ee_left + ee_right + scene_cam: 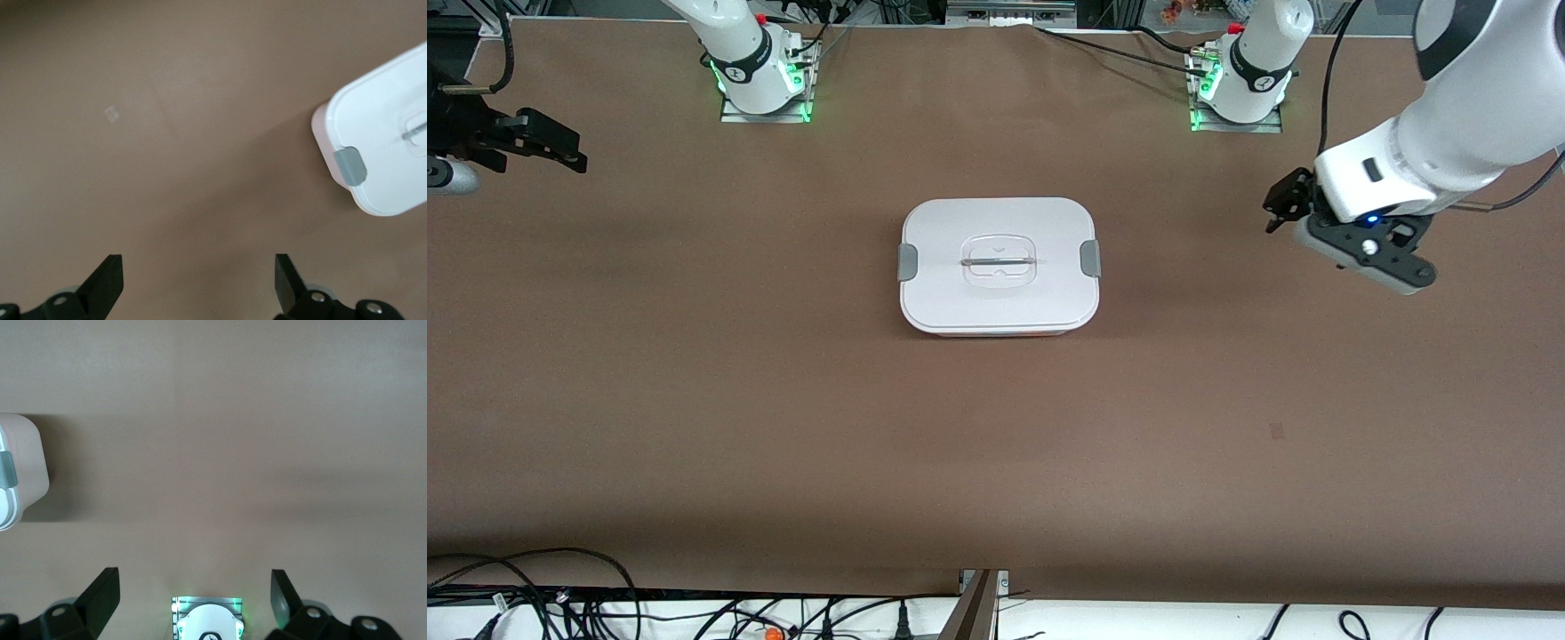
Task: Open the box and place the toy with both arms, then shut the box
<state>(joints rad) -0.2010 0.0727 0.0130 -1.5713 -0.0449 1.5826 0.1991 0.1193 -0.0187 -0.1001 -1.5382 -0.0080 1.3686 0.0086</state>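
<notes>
The box (1000, 265) stands shut in the middle of the table, with its flat white lid on and a grey clip (1089, 258) at each short end. The toy is out of view. My left gripper (1282, 206) hangs open and empty above the table at the left arm's end, apart from the box. Its wrist view (199, 273) shows the box's end (383, 133) and one clip (351, 167). My right gripper (560, 151) is open and empty above the right arm's end. Its wrist view (195, 590) shows the box's edge (27, 460).
The brown table (783, 400) is bare around the box. The right arm's base (760, 67) and the left arm's base (1245, 76) stand at the edge farthest from the front camera. A small mark (1277, 431) lies on the table. Cables (534, 596) hang along the nearest edge.
</notes>
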